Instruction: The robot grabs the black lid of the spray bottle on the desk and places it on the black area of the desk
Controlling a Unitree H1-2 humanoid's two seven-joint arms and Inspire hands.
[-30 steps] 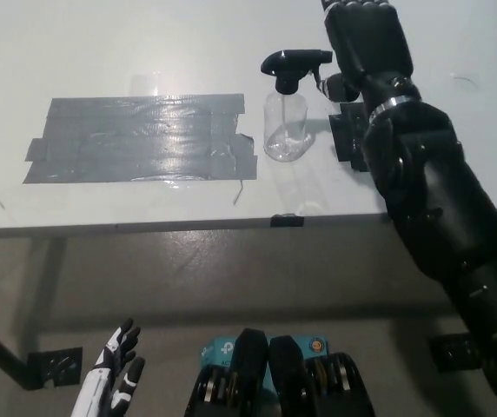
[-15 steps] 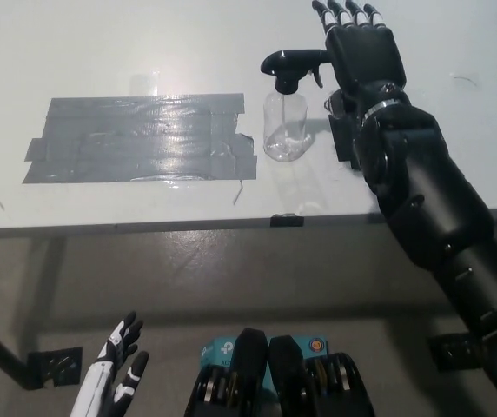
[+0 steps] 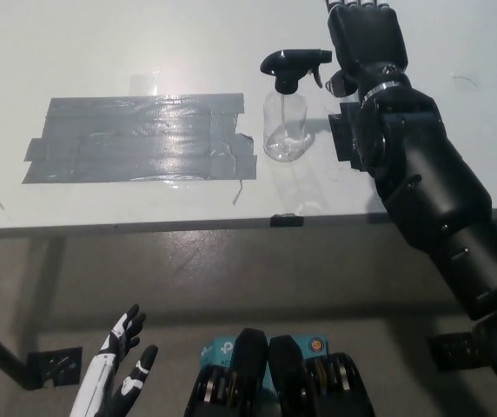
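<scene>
Hovering just right of the spray bottle (image 3: 287, 109) you see the right hand (image 3: 367, 39), fingers spread, gripping nothing; lid (image 3: 290, 65) on; left hand (image 3: 125, 365) open below the counter (image 3: 101, 43)

The black right arm (image 3: 431, 200) comes in from the lower right and stretches up across the picture, forearm leaning toward the upper middle. Its right hand (image 3: 367, 39) is at the top edge, back turned to the camera, fingers (image 3: 353, 7) straight, side by side and partly cut off by the frame, holding nothing. The white left hand (image 3: 120, 369) rests low at the lower left, fingers spread and pointing up, also empty.
</scene>
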